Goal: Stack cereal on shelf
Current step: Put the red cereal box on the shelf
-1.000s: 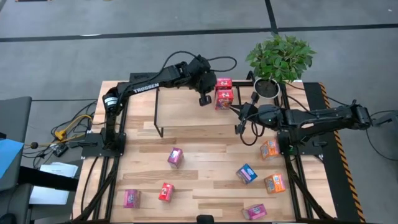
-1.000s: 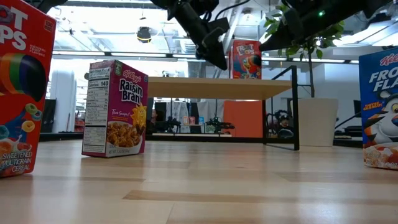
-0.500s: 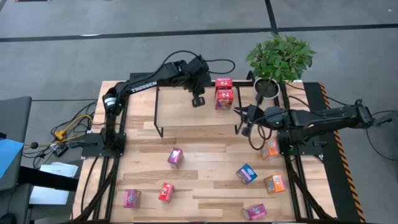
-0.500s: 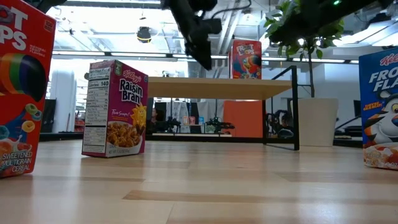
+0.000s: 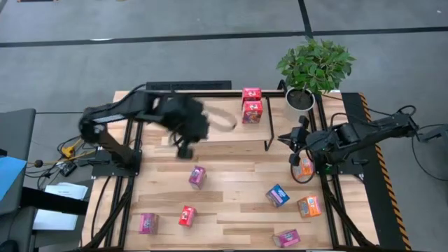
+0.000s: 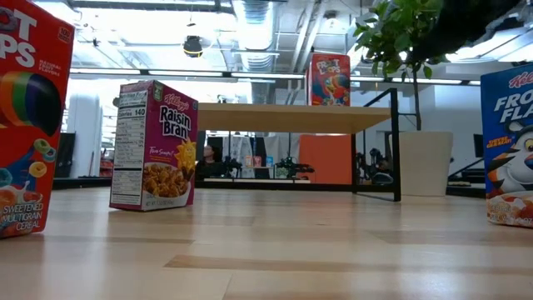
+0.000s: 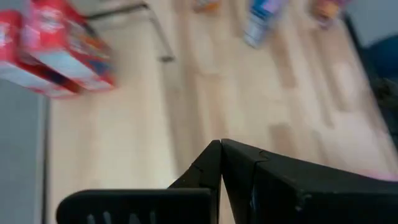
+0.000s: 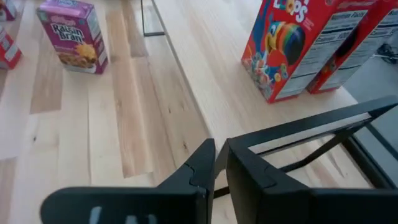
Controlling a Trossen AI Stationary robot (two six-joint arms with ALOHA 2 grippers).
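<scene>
Two red cereal boxes (image 5: 252, 103) stand one behind the other on the shelf's board (image 5: 217, 115), near its right end; the low view shows one (image 6: 330, 79) upright on the board (image 6: 291, 118). Several more boxes lie scattered on the table: a magenta one (image 5: 197, 176), a blue one (image 5: 277, 195), orange ones (image 5: 303, 166). My left gripper (image 5: 183, 148) is blurred, shut and empty, over the shelf's near edge; its wrist view shows the shut fingers (image 7: 219, 163). My right gripper (image 5: 285, 137) hangs shut and empty just right of the shelf's right end (image 8: 221, 155).
A potted plant (image 5: 313, 66) stands at the far right corner. The shelf's black end frame (image 8: 311, 132) crosses right in front of my right gripper. Near the low camera stand a red box (image 6: 29, 117), a magenta box (image 6: 154, 146) and a blue box (image 6: 508, 146).
My left arm has swung fast away from the red boxes on the shelf, toward the table's left and near side, and has left the low view. My right gripper has drawn back toward the table's right, off the shelf's right end. The boxes have stayed put.
</scene>
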